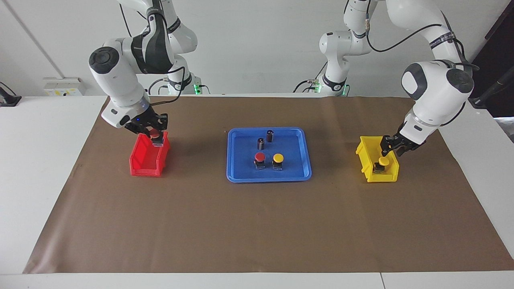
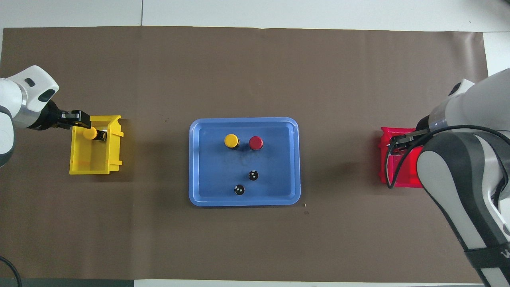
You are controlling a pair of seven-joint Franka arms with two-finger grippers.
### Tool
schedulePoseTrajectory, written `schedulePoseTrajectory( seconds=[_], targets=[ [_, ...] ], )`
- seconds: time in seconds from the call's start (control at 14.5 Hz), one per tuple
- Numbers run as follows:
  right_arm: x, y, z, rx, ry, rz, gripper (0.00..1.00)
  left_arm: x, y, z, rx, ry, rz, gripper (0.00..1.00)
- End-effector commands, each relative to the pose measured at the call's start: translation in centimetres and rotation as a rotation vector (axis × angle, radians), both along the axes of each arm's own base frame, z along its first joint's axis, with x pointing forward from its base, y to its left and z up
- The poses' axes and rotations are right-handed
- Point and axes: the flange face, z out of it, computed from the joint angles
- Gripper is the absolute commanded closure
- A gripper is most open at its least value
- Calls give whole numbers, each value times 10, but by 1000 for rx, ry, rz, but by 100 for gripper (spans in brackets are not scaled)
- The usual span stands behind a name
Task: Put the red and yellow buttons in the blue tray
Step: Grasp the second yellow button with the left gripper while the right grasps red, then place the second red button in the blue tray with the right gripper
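The blue tray [image 1: 237,176] [image 2: 195,159] lies mid-table. In it stand one red button [image 1: 260,157] [image 2: 255,142] and one yellow button [image 1: 278,159] [image 2: 231,140], side by side. My right gripper [image 1: 154,136] [image 2: 398,144] is shut on a second red button [image 1: 153,133] and holds it well above the rim of the red bin [image 1: 146,162] [image 2: 388,175]. My left gripper [image 1: 391,154] [image 2: 83,120] hangs low over the yellow bin [image 1: 377,176] [image 2: 93,159], just above a second yellow button [image 1: 383,161] [image 2: 90,133] that sits inside it.
Two dark capless cylinders [image 1: 270,135] [image 1: 261,143] [image 2: 239,189] [image 2: 253,175] stand in the tray, nearer to the robots than the buttons. Brown paper [image 1: 257,224] covers the table. The red bin is toward the right arm's end, the yellow bin toward the left arm's end.
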Motion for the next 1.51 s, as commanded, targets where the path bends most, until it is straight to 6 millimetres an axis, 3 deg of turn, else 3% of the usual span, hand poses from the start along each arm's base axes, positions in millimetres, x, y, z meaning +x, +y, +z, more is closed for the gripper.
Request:
schedulePoseTrajectory(
  seconds=[0.0,0.14,0.28,0.34,0.48,0.55,0.83,1.17,1.45],
  targets=[
    [19,74,13,19,-28,-74,74,-6,3,-14,19,-35,11,40],
    [30,117,16,110,-68,-137,76,-5,3,-27,20,-42,14,39],
    [48,175,-5,127,-95,-132,76,-3,15,-43,22,-33,34,38],
    [49,197,-14,130,-110,-165,77,-4,15,-44,22,-32,34,38],
    [35,244,-51,109,-91,-147,77,-5,15,-50,23,-19,32,38],
    [27,248,-69,88,-69,-139,77,-7,14,-55,23,-10,34,38],
    [23,238,-89,56,-55,-69,77,-7,5,-56,22,-6,52,38],
    [16,224,-110,62,-68,-18,77,-7,2,-56,22,-8,46,39],
    [15,225,-116,62,-69,-13,77,-9,3,-58,22,-5,46,40]
  ],
)
